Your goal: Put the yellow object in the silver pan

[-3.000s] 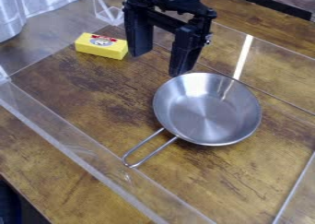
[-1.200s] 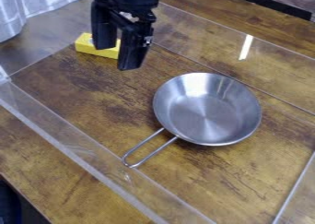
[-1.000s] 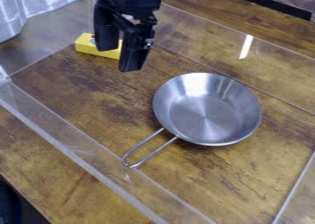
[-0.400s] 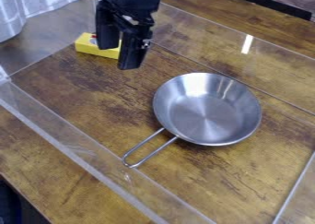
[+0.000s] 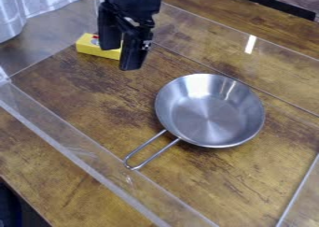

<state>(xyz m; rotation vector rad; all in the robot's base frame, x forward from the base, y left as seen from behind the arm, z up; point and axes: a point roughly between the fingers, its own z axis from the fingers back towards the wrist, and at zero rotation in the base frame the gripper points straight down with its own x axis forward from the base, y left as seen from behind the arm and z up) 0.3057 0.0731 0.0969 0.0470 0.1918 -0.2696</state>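
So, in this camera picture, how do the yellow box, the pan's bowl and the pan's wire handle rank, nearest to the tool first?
1. Yellow box: just left of the tool, partly behind it.
2. Pan's bowl: lower right in the picture.
3. Wire handle: at the bottom, reaching down and left from the bowl.

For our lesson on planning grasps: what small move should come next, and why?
Probably shift the open jaws slightly toward the yellow block: they hang in front, partly hiding it, and the silver pan holds nothing.
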